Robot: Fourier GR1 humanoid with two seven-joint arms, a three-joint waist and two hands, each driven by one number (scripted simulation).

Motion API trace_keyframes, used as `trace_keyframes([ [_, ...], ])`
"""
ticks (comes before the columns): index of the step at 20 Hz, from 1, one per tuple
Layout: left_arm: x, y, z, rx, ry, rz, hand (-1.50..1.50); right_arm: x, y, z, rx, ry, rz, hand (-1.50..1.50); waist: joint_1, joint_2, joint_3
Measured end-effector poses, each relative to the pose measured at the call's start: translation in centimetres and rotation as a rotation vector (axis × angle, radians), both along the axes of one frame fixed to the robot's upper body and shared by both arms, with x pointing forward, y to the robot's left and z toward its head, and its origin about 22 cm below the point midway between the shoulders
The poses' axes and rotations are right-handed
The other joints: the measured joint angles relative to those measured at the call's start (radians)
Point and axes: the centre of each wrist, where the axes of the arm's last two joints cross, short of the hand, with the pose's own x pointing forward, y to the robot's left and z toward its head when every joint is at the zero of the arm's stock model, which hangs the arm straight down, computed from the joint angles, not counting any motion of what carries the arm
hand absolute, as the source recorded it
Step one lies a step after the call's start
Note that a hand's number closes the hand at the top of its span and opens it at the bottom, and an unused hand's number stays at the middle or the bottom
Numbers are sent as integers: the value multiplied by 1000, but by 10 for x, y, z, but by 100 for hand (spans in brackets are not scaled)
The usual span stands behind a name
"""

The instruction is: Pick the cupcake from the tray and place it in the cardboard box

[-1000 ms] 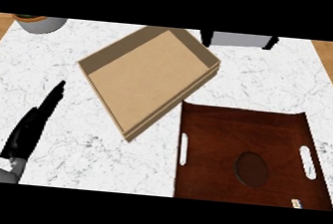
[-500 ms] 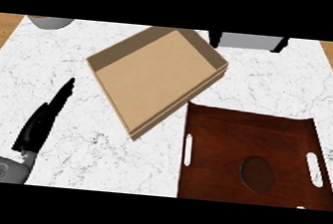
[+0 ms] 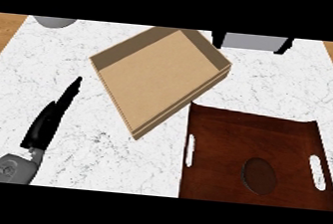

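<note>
The left hand [image 3: 51, 119] has edged a little farther up the surface [image 3: 25, 71] than a second ago. Its fingers lie straight and released, grasping nothing, pointing away and slightly to the right. The cupcake [image 3: 260, 175] sits on the dark tray [image 3: 226, 134], toward the near edge. It shows as a dark oval with its long axis running near to far. The cardboard box [image 3: 158, 78] lies askew just beside the tray's far left corner.
</note>
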Motion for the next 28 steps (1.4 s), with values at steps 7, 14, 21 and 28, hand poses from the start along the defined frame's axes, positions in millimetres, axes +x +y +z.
trace_keyframes([
  [7,3,3,-3,-1,-1,3,0,28,15,-10,23,73,13,-150,-2,-2,1],
  [14,3,2,-5,-3,4,9,0,52,25,-22,-16,25,-1,-150,-5,-3,1],
  [21,6,8,3,-4,3,2,0,75,30,-26,-58,28,2,-150,-3,-4,1],
  [28,5,8,-5,-6,5,6,0,90,35,-34,-73,78,7,-150,-5,-3,1],
])
